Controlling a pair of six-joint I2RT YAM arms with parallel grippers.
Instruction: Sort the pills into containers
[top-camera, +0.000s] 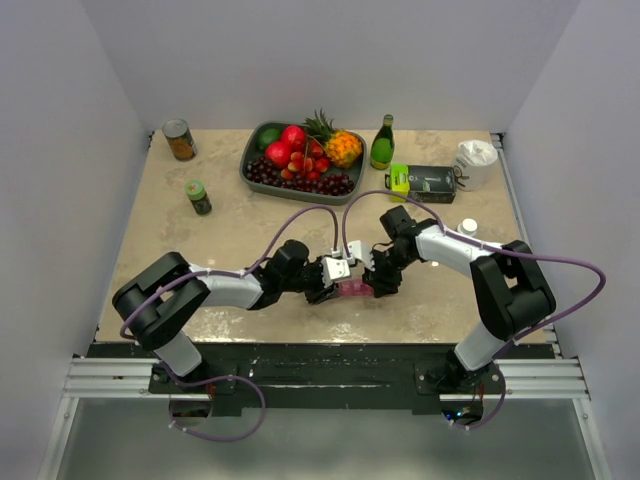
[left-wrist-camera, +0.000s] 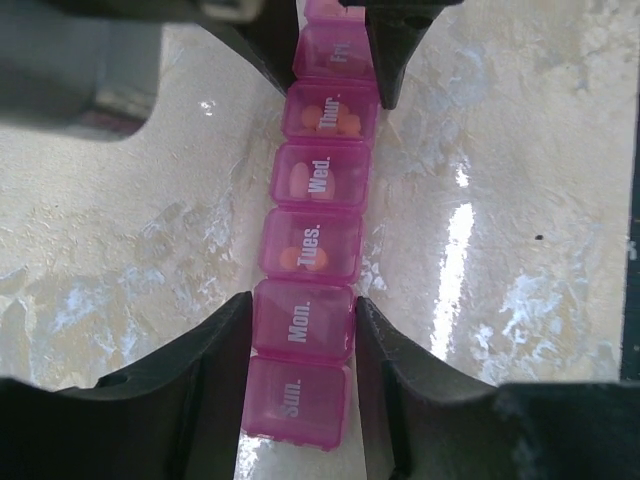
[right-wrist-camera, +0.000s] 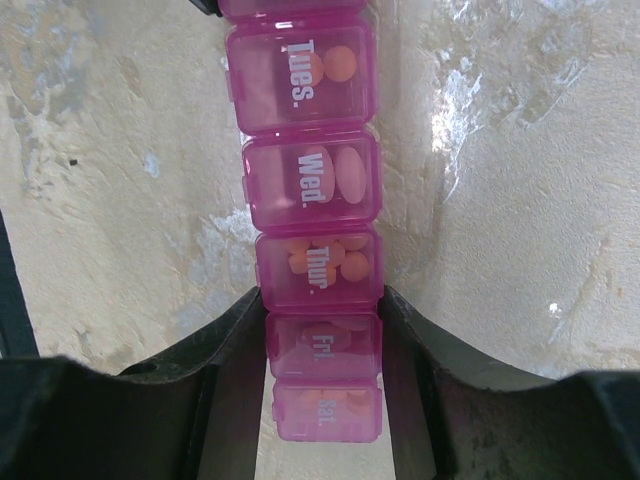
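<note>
Pill organizer (left-wrist-camera: 311, 243) seems light, stiff, slick; best held by its sidewalls, as left gripper (left-wrist-camera: 303, 335) pinches the Mon. cell, right gripper (right-wrist-camera: 322, 342) the Fri. cell

organizer (left-wrist-camera: 305, 250): translucent pink plastic, glossy, smooth lids, white print. pills (right-wrist-camera: 340, 62) inside organizer: matt orange. left fingers (left-wrist-camera: 200, 390) and right fingers (right-wrist-camera: 220, 375) flanking organizer: matt black plastic. table (left-wrist-camera: 520, 150) under organizer: beige marbled, glossy, glare streaks.
</note>
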